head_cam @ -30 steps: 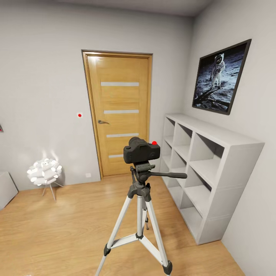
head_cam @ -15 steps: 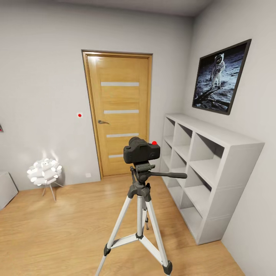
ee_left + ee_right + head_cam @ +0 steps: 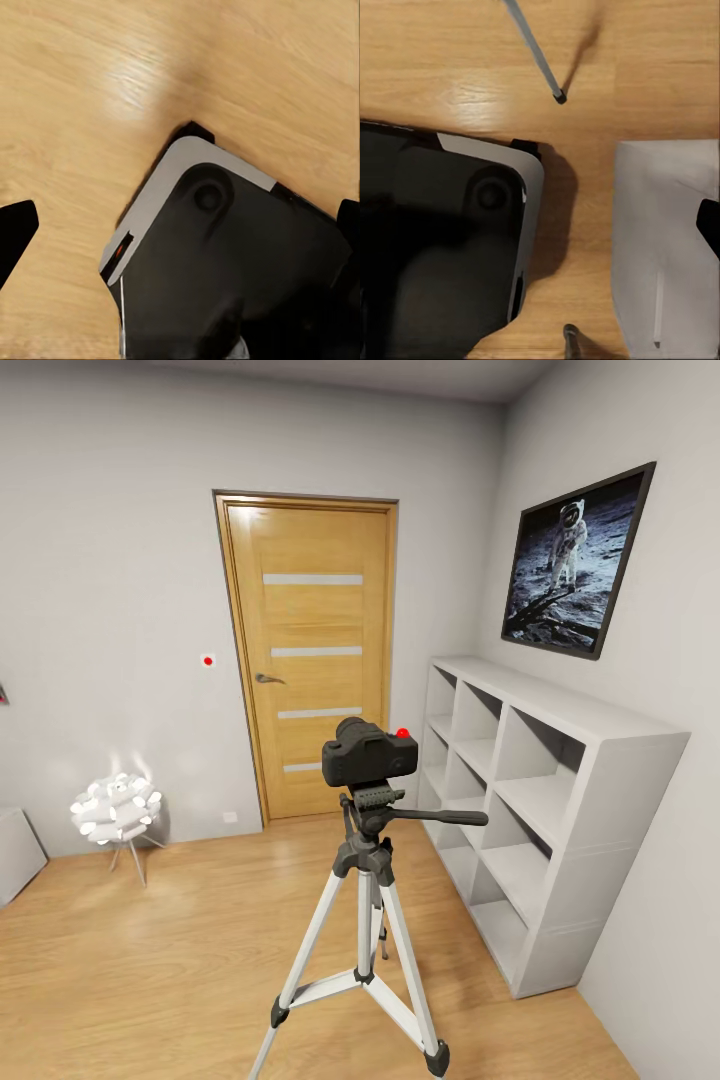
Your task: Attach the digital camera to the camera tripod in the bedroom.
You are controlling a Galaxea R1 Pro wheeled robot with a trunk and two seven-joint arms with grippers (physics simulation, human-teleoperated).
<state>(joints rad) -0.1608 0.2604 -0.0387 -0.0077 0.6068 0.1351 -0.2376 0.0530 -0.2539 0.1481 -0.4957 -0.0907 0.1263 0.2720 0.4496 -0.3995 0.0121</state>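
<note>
Head view, bedroom: digital camera (image 3: 368,753) sits on the head of the camera tripod (image 3: 364,905), red button up, pan handle pointing toward the white cube shelf (image 3: 545,800). Tripod stands on the plank floor (image 3: 150,960) in front of the wooden door (image 3: 312,655), just beside the shelf. Astronaut picture (image 3: 578,560) on the right wall; white lamp (image 3: 116,808) low by the left wall.

Change over the last second: none. Camera, tripod and framing match both earlier head pictures exactly. No arm near the tripod in this view.

Left wrist view: looks straight down at floor and the robot's own dark base (image 3: 225,262). Black fingertips (image 3: 15,232) of the left tool sit at opposite edges of the picture, so it stands wide apart, holding nothing.

Right wrist view: floor, the base, a white shelf corner (image 3: 664,247), a tripod leg foot (image 3: 558,95). One dark tip at the edge only; cannot tell how far the right tool is open.

Judgement: camera appears mounted and steady with both arms hanging away. Task looks done, or at its final settling.
</note>
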